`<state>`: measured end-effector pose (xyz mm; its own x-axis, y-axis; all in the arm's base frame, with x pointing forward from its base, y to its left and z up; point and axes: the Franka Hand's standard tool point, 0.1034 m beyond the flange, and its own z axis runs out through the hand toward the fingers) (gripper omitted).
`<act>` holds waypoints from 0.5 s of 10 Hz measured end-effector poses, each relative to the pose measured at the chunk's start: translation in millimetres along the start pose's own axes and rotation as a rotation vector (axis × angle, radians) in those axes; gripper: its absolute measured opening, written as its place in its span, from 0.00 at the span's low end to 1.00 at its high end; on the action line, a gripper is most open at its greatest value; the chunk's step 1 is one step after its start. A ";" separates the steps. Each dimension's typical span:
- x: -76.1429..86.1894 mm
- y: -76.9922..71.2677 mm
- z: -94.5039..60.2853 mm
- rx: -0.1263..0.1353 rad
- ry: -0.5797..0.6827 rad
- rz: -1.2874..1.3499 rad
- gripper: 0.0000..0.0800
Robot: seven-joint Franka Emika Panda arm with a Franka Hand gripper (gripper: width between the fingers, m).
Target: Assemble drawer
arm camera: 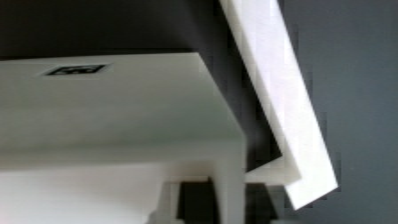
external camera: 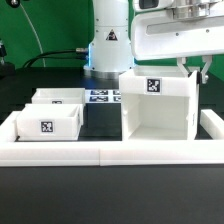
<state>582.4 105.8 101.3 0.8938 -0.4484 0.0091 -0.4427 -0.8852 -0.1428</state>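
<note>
The big white open-fronted box housing [external camera: 158, 110] stands upright on the table, right of centre, with a tag on its top front edge. Two small open-top trays lie at the exterior view's left, one in front [external camera: 47, 122] and one behind it [external camera: 57, 97]. My gripper [external camera: 193, 68] is at the housing's upper far right corner. In the wrist view the housing's panel [arm camera: 107, 110] fills the left and lower part of the frame, and my gripper [arm camera: 228, 200] straddles its thin wall, with a dark finger [arm camera: 192, 200] close against each side. It looks shut on that wall.
The long low white border wall [external camera: 110, 153] runs along the front and up both sides. The marker board [external camera: 100, 96] lies flat just right of the rear tray. The arm's base [external camera: 108, 40] stands at the back centre.
</note>
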 end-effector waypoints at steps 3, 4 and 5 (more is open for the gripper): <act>-0.3 -3.5 -0.5 0.011 0.003 0.136 0.05; -0.5 -4.7 -0.7 0.017 0.000 0.214 0.05; 2.3 -5.5 -1.7 0.025 -0.004 0.293 0.05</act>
<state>586.8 109.4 103.8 0.7282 -0.6841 -0.0401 -0.6803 -0.7146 -0.1632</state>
